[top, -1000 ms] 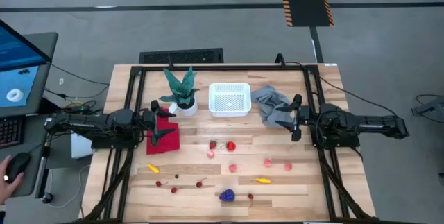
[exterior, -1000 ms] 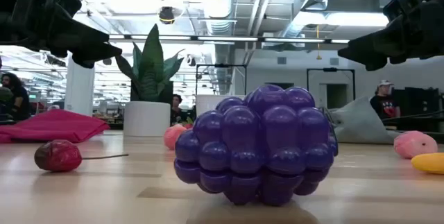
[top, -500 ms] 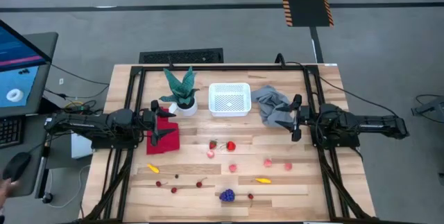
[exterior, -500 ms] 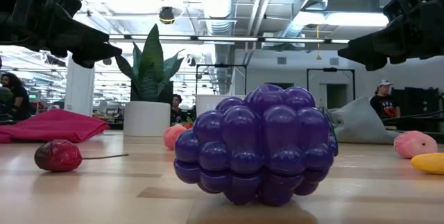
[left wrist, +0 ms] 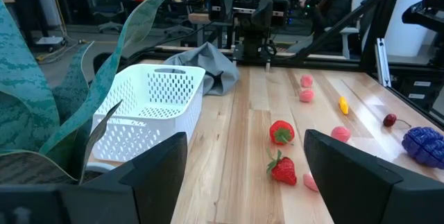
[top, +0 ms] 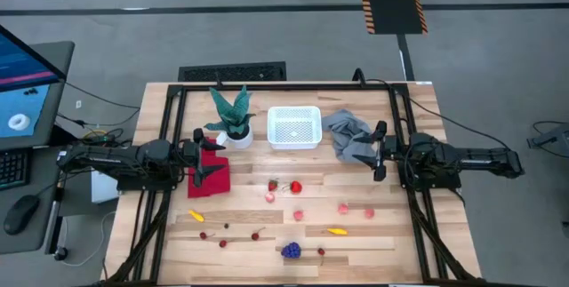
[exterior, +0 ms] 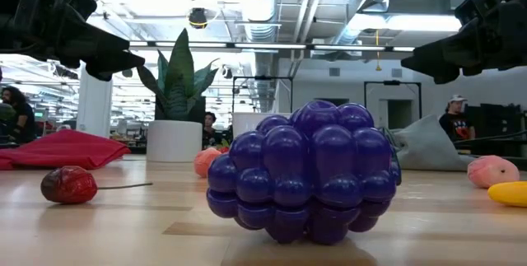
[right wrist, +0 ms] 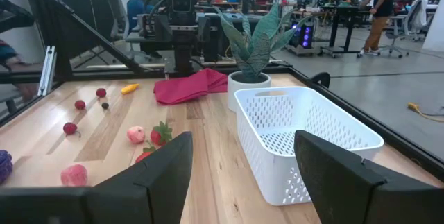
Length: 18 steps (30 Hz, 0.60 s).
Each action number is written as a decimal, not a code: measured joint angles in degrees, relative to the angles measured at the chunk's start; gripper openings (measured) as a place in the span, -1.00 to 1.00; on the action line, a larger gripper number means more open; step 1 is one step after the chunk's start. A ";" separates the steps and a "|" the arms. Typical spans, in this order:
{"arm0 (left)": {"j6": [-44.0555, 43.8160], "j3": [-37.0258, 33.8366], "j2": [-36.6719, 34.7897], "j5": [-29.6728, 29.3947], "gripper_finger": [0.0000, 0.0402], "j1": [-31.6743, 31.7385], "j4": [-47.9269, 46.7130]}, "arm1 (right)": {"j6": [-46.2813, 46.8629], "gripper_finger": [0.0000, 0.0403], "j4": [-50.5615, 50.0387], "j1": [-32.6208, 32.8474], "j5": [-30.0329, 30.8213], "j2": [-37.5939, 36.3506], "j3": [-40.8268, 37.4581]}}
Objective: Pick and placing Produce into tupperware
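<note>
Two grippers are shown at rest, fingers spread and nothing held: the left gripper (top: 210, 155) at centre-left of the high view, over the red cloth (top: 213, 173), and the right gripper (top: 378, 151) at centre-right, beside the grey cloth (top: 348, 136). The tupperware (top: 294, 127) is seen empty at upper centre. The produce (top: 291, 251) is scattered below it (grape bunch lowest), presumably within either arm's reach, so no piece is yet placed.

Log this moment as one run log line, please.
left gripper: open, over red cloth | right gripper: open, over grey cloth | tupperware: empty | produce: on table
</note>
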 joint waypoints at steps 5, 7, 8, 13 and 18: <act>0.00 0.00 0.00 0.00 0.40 0.01 -0.02 | 0.00 0.37 0.01 0.01 0.00 -0.01 -0.02; -0.02 -0.02 0.00 0.00 0.40 0.02 -0.02 | 0.02 0.37 0.01 0.02 0.00 -0.02 -0.01; 0.00 0.01 0.00 0.00 0.40 0.00 -0.02 | 0.02 0.37 0.00 0.01 0.00 0.00 0.00; 0.00 0.00 0.00 0.00 0.40 0.01 -0.01 | -1.75 0.37 0.02 0.00 0.00 -0.01 0.00; 0.00 -0.01 0.00 0.00 0.40 0.01 -0.01 | -2.78 0.37 0.73 0.00 0.06 -0.02 -0.09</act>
